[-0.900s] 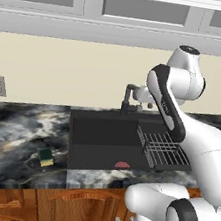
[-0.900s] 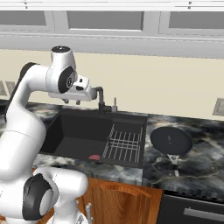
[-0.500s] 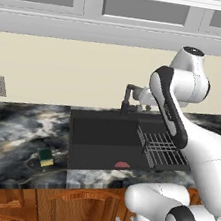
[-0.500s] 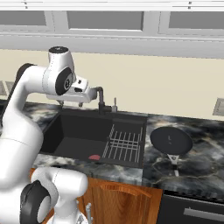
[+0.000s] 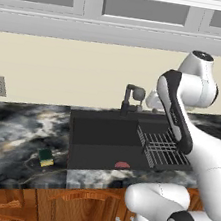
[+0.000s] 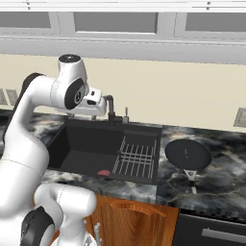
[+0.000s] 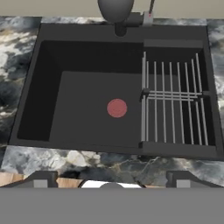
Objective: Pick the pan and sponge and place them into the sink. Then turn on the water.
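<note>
Hand view: fingers (image 7: 111, 180) spread wide above sink (image 7: 39, 83); pan (image 6: 188, 154) well apart, right counter.

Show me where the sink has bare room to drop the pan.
The sink floor is bare between its left wall and the wire rack, with just the red drain piece near its middle. The rack crowds the right part. The pan sits on the counter right of the sink.

Two base cameras look forward and down from behind, left and right; hand camera looks straight down; all share the sink (image 5: 105, 137) (image 6: 91, 149) (image 7: 87, 109).
</note>
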You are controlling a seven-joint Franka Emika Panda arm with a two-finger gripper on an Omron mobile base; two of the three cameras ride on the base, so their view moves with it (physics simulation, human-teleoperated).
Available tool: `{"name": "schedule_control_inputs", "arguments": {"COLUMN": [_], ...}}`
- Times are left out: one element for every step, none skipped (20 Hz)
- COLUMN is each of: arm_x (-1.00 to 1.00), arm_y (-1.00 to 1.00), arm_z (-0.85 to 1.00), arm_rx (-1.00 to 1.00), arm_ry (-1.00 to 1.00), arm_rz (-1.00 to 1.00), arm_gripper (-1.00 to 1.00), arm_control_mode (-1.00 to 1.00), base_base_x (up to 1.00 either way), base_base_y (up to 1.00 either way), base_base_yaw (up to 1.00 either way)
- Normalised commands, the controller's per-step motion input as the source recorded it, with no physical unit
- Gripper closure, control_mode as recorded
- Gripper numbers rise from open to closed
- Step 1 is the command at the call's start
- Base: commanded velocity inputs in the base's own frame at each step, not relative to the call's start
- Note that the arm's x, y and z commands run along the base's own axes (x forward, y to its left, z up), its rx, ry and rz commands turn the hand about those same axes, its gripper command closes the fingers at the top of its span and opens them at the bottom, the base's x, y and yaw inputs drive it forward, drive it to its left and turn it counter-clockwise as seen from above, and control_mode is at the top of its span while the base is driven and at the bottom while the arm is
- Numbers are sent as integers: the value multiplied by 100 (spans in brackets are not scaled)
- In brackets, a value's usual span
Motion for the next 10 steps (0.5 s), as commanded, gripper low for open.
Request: {"name": "schedule_control_inputs", "arguments": {"arm_x": [0,0,0,0,0,0,0,0,0,0], "arm_y": [-25,-32,-35,-42,-44,-48,-49,-50,-50,-49], "arm_z": [0,-2,-3,-3,-1,-1,-3,-4,-6,-7], "arm_rx": [0,0,0,0,0,0,0,0,0,0], "arm_ry": [0,0,0,0,0,0,0,0,0,0], "arm_rz": [0,0,0,0,0,0,0,0,0,0], "arm_gripper": [-100,-100,-100,-100,-100,-100,-100,-100,-100,-100], "arm_control_mode": [-100,-100,-100,-100,-100,-100,-100,-100,-100,-100], "base_base_x": [0,0,0,0,0,0,0,0,0,0], "base_base_y": [0,0,0,0,0,0,0,0,0,0], "base_base_yaw": [0,0,0,0,0,0,0,0,0,0]}}
